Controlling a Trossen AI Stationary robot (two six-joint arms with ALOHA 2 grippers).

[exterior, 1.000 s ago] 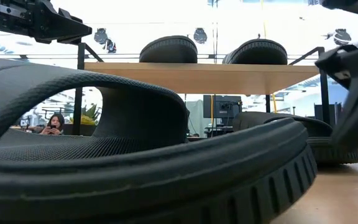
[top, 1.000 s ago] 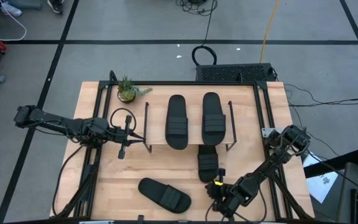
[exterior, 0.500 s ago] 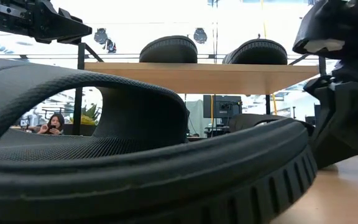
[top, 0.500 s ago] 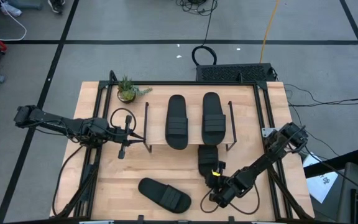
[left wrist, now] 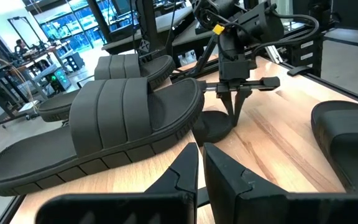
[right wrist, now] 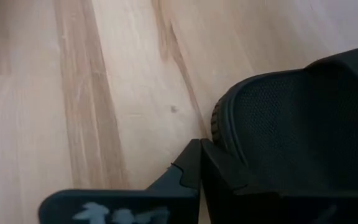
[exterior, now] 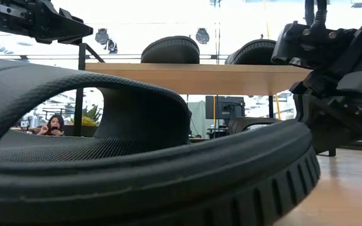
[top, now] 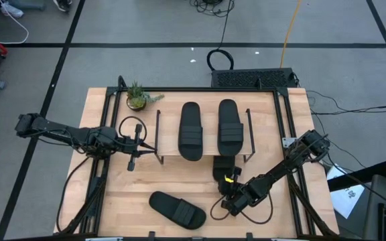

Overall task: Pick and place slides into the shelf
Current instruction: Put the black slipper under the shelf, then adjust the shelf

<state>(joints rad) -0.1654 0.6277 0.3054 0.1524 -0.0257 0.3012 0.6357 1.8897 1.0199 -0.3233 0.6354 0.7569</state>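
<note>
Two black slides [top: 190,130] [top: 230,125] lie soles down on the shelf's plank [top: 206,155]. A third slide [top: 223,167] lies on the table with its far end under the shelf. My right gripper [top: 227,187], shut, stands at this slide's near end [right wrist: 278,137]. The fourth slide [top: 177,209] lies flat near the table's front edge and fills the low view [exterior: 137,157]. My left gripper [left wrist: 199,163] hangs shut and holding nothing, left of the shelf [top: 149,146]. My right gripper has its shut fingertips [right wrist: 196,160] against the rim of the third slide's near end [right wrist: 219,121]. It comes slanting down from the table's near right [left wrist: 232,106]. The slide lies flat on the table and is being pushed farther under the shelf.
A small potted plant [top: 138,98] stands at the table's far left corner. The shelf's black wire legs [exterior: 80,94] stand on either side of the third slide. Bare wood lies between the two slides on the table. A person [exterior: 55,124] sits far behind.
My right gripper has moved a short way toward the far edge and a little left, sinking slightly, at the near end of the slide under the shelf. It has stayed shut. The third slide has moved farther under the shelf; the other slides lie where they were.
</note>
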